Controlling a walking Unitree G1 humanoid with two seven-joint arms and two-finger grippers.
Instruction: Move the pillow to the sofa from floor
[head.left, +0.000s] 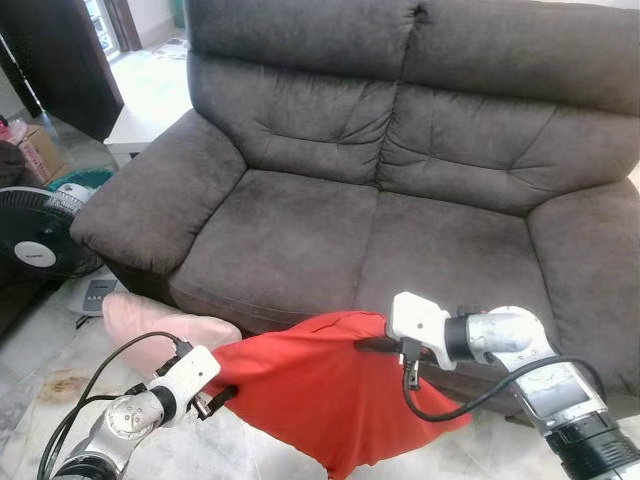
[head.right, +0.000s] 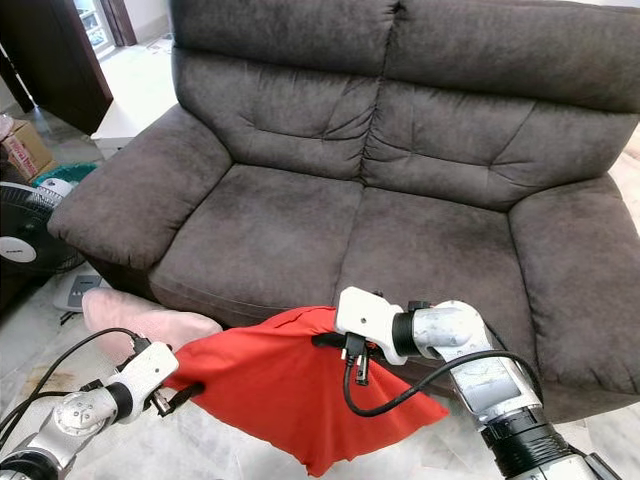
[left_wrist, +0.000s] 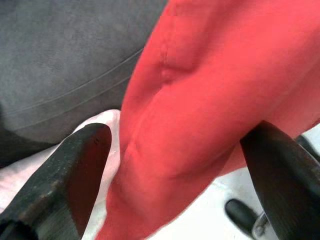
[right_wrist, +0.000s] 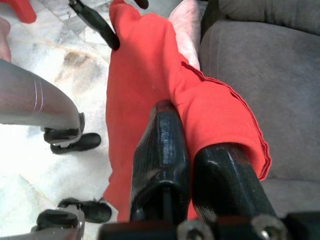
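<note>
The red cloth (head.left: 320, 395) is held up between both arms, just in front of the sofa (head.left: 330, 235) and clear of the floor (head.left: 45, 385). The right gripper (right_wrist: 187, 137) has its fingers pinched together on an upper fold; the left gripper (left_wrist: 165, 165) has its fingers spread wide around the opposite corner, and a firm grip there cannot be confirmed. The slack cloth could be lost from that side during lifting. A pink cushion (head.left: 150, 320) lies just beside it, and the sagging lower corner could be snagged on the seat's front edge.

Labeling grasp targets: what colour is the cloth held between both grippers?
Plain red cloth; clearest in the left eye view.
</note>
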